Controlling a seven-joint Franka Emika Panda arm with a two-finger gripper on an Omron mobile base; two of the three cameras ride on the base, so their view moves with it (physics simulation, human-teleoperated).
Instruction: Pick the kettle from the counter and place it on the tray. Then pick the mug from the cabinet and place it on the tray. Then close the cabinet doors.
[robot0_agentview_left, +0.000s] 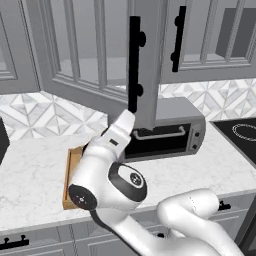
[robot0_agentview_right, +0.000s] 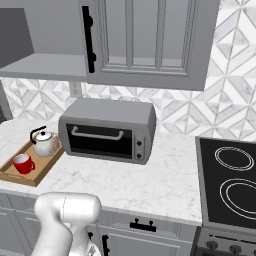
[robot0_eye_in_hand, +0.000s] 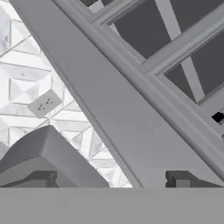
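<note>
You have the cabinet (robot0_agentview_right: 45, 65) up above the toaster oven (robot0_agentview_right: 107, 131), with its grey shelf bare on the side left of the oven in the right base view. One of the cabinet doors (robot0_agentview_left: 90, 55) hangs swung out over the oven, its black bar handle (robot0_agentview_left: 134, 64) facing you in the left base view, and a door (robot0_agentview_right: 150, 42) stands directly above the oven in the right base view. The counter (robot0_agentview_right: 150, 175) runs beneath the oven. Left of the oven sits the tray (robot0_agentview_right: 30, 167), carrying the kettle (robot0_agentview_right: 46, 143) nearest the oven and the mug (robot0_agentview_right: 23, 163) just beside it. Your gripper (robot0_eye_in_hand: 114, 180) points up past the oven's top at the door's edge, fingertips (robot0_eye_in_hand: 177, 180) spread wide apart, holding nothing.
</note>
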